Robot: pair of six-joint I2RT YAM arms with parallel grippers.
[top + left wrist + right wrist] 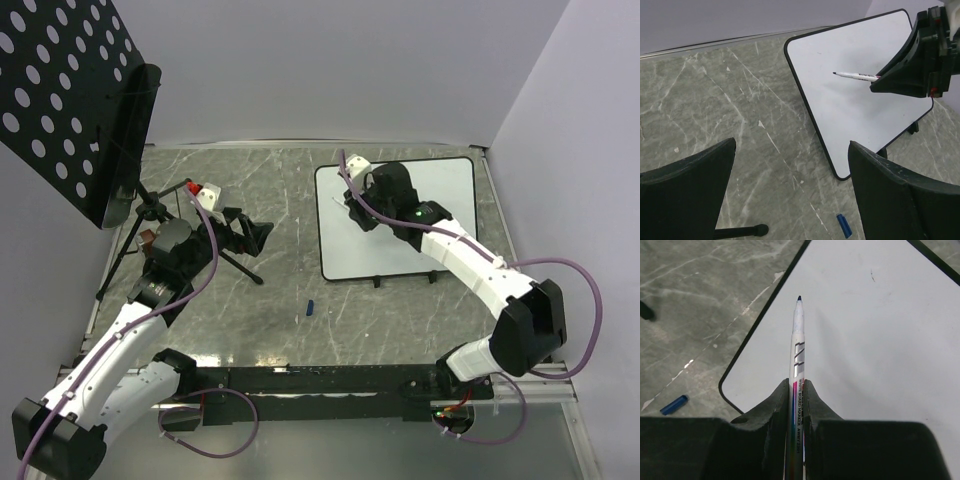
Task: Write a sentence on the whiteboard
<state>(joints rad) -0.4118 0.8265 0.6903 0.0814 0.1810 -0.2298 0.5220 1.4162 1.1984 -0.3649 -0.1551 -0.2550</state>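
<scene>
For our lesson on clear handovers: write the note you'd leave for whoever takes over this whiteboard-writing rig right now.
Left gripper: open, empty, over the table, left of the whiteboard.
Right gripper: shut on the marker, uncapped, its tip over the whiteboard; I cannot tell whether it touches.
Blue cap: on the table off the board's near left corner.
Done: marker in hand, cap off.
Left: the whole sentence; no words on the board yet.

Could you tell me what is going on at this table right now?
The right gripper has its fingers shut on an uncapped whiteboard marker, its tip aimed over the whiteboard, which carries no words yet. Whether the tip touches the surface is unclear. The left gripper hangs open above the table beside the board, holding nothing. A small blue piece, probably the cap, lies on the table.
</scene>
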